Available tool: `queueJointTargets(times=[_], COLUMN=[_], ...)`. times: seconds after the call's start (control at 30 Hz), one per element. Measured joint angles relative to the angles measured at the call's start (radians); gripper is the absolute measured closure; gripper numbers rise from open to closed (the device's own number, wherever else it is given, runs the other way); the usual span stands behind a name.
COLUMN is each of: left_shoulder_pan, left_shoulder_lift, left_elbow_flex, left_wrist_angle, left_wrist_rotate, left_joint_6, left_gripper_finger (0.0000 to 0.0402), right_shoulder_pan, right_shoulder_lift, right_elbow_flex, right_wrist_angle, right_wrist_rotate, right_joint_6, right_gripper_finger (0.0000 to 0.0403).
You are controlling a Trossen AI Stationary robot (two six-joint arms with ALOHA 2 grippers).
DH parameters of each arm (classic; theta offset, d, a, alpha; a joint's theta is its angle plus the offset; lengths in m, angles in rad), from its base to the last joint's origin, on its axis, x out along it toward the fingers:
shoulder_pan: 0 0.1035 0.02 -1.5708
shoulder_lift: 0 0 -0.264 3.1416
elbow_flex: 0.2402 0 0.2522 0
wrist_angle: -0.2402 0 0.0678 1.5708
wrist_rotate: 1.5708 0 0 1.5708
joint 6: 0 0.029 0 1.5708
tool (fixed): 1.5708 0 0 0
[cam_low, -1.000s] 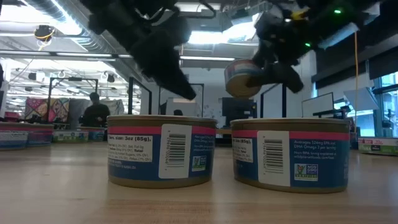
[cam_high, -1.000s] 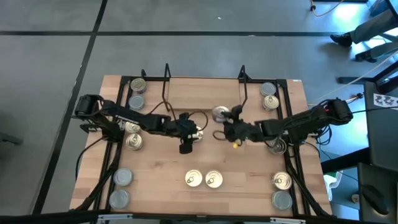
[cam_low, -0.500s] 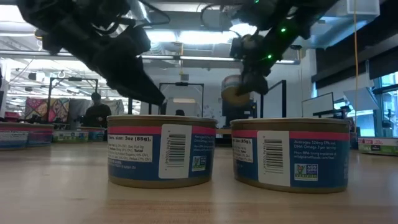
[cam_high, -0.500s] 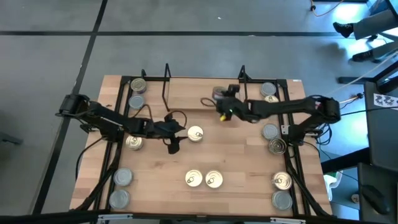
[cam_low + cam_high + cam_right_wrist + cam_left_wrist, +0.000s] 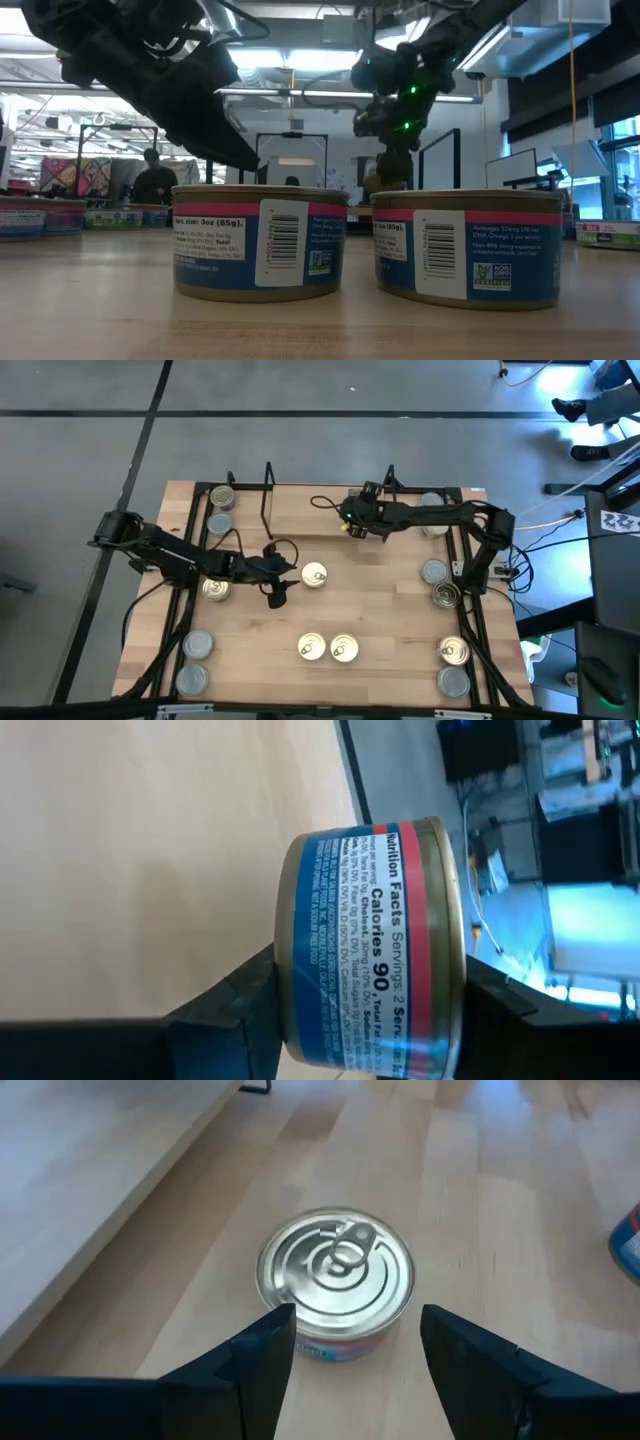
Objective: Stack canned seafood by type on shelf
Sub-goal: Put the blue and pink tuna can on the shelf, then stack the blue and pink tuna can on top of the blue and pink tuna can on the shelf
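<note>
The shelf (image 5: 300, 510) is a pale board with black wire ends at the table's far side. My right gripper (image 5: 356, 518) reaches over it, shut on a blue-and-pink labelled tin (image 5: 370, 950); in the low view the gripper (image 5: 393, 150) hangs behind the near tins. My left gripper (image 5: 278, 590) is open at the table's middle. In the left wrist view its fingers (image 5: 357, 1325) stand just short of a pull-tab tin (image 5: 337, 1280), which stands upright on the table (image 5: 314, 575), untouched. My right gripper pinches the tin between its two fingers (image 5: 250, 995), which stand at the tin's two flat ends (image 5: 288, 970). It comes slanting down from the table's right side. The tin sits just above the shelf board (image 5: 130, 870); whether it touches the board I cannot tell.
Pairs of tins stand along both table sides (image 5: 221, 498) (image 5: 215, 590) (image 5: 197, 646) (image 5: 434, 571) (image 5: 454, 651). Two pull-tab tins stand at the near middle (image 5: 312, 648) (image 5: 344, 650) and fill the low view (image 5: 260, 243) (image 5: 468, 248). Cables trail from both arms.
My right gripper has carried its tin from the table's middle toward the far edge, over the shelf, and lowered it there. My left gripper has drawn back toward the table's left, away from the pull-tab tin, which has stayed in place.
</note>
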Motion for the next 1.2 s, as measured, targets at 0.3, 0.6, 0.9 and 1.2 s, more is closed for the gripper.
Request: queueJointTargets(times=[0.3, 0.6, 0.9, 1.2], left_shoulder_pan=[-0.002, -0.002, -0.002, -0.002], left_shoulder_lift=[0.0, 0.0, 0.0, 0.0], left_elbow_flex=[0.0, 0.0, 0.0, 0.001], left_wrist_angle=[0.0, 0.0, 0.0, 0.001], left_wrist_rotate=[0.0, 0.0, 0.001, 0.034], left_joint_6=[0.037, 0.043, 0.043, 0.048], left_gripper_finger=[0.0188, 0.0188, 0.0188, 0.0188], right_shoulder_pan=[-0.083, -0.121, -0.119, -0.073], right_shoulder_lift=[0.03, 0.029, 0.028, -0.062], right_elbow_flex=[0.0, 0.001, 0.0, 0.004], right_wrist_angle=[-0.024, -0.03, -0.036, -0.145], right_wrist_rotate=[-0.005, -0.079, -0.133, -0.211], right_joint_6=[0.02, 0.021, 0.021, 0.025], right_gripper_finger=[0.0204, 0.0161, 0.0071, 0.0098])
